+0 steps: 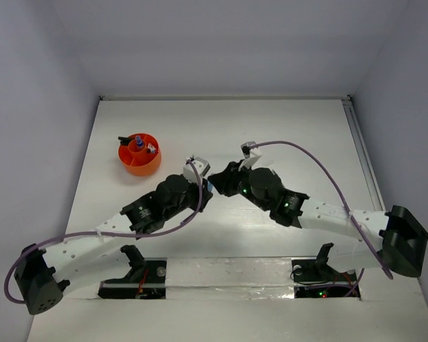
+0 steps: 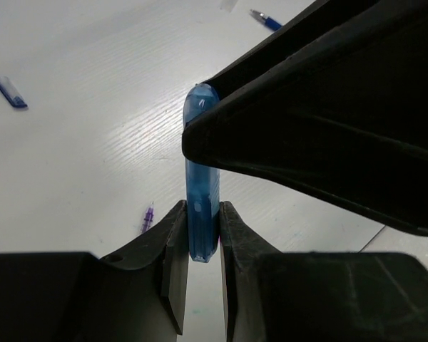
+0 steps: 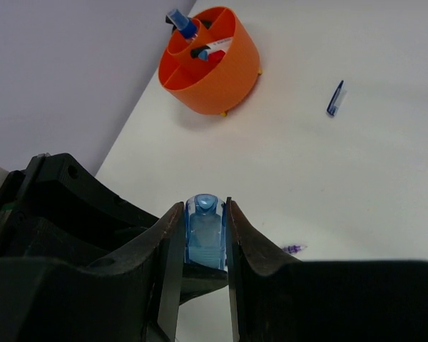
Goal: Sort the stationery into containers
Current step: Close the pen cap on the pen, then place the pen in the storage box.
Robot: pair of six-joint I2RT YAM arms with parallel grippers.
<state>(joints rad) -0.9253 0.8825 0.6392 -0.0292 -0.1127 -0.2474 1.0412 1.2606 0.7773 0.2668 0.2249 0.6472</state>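
A translucent blue marker [image 2: 202, 206] is held between both grippers near the table's middle. My left gripper [image 2: 201, 239] is shut on its lower body. My right gripper [image 3: 204, 239] is shut on its rounded cap end [image 3: 205, 231]. In the top view the two grippers [image 1: 211, 182] meet tip to tip and hide most of the marker. The orange cup [image 1: 139, 155] stands at the far left and holds a blue-capped bottle [image 3: 182, 21] and other pieces. It also shows in the right wrist view [image 3: 221, 71].
A small blue pen piece [image 3: 335, 98] lies on the table right of the cup. Two blue pens [image 2: 7, 90] [image 2: 265, 20] and a tiny purple piece [image 2: 148, 217] lie on the white table. Grey walls close in the left, back and right sides.
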